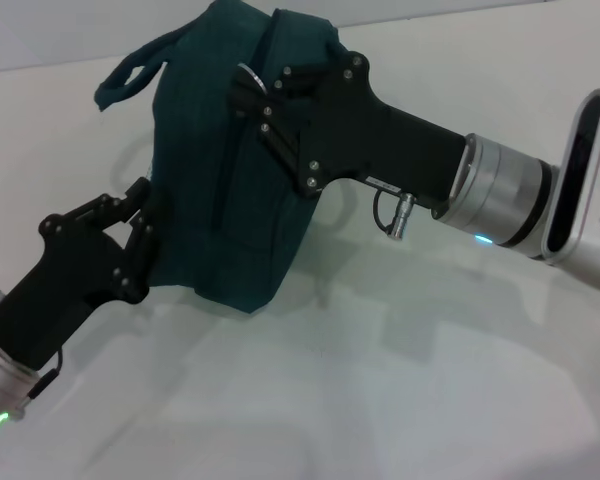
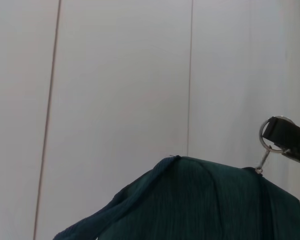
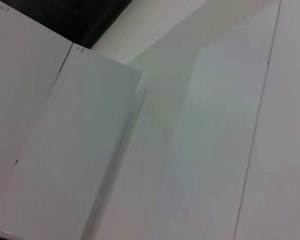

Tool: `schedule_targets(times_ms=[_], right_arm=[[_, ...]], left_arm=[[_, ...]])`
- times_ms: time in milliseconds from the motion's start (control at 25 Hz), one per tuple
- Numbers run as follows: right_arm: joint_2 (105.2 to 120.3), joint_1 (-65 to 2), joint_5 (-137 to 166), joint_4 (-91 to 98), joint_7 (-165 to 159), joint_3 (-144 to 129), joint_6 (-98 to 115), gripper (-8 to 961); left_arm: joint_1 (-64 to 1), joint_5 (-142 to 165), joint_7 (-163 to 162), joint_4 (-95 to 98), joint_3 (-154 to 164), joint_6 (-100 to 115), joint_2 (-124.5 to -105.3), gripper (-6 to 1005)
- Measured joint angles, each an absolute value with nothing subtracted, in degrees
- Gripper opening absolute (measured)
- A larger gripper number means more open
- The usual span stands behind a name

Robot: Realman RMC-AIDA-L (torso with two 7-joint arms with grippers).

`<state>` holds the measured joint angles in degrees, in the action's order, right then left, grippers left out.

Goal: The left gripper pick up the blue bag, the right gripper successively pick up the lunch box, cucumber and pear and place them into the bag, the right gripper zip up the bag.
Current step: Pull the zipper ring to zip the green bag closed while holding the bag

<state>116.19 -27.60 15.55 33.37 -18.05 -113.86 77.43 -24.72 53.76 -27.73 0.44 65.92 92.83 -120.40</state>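
Bench (image 1: 400,400) surface, plain white, is carrying the blue bag (image 1: 220,190), which is standing upright near the far side with one padded handle (image 1: 130,75) sticking out to the robot's left. Reaching in from the right, the right gripper (image 1: 248,95) is sitting at the top of the bag with its fingers pinched together on the silver ring pull (image 2: 268,136) of the zip. From the near left, the left gripper (image 1: 145,215) is pressing against the bag's lower left side, fingers still closing there. Neither wrist camera is showing its own fingers.
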Motion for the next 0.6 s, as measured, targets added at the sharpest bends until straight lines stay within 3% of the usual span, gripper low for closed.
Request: schedule_targets(times_ms=[320, 600], right_arm=[[116.20, -27.1, 13.1, 32.3, -18.2, -113.8, 78.8, 21], [116.19, -27.6, 5.7, 30.0, -23.7, -113.9, 79.4, 20]], left_arm=[[-25.0, 53.4, -27.6, 0.4, 65.6, 92.0, -120.41, 89], [-25.1, 53.3, -27.6, 0.4, 65.7, 91.9, -120.20, 81]])
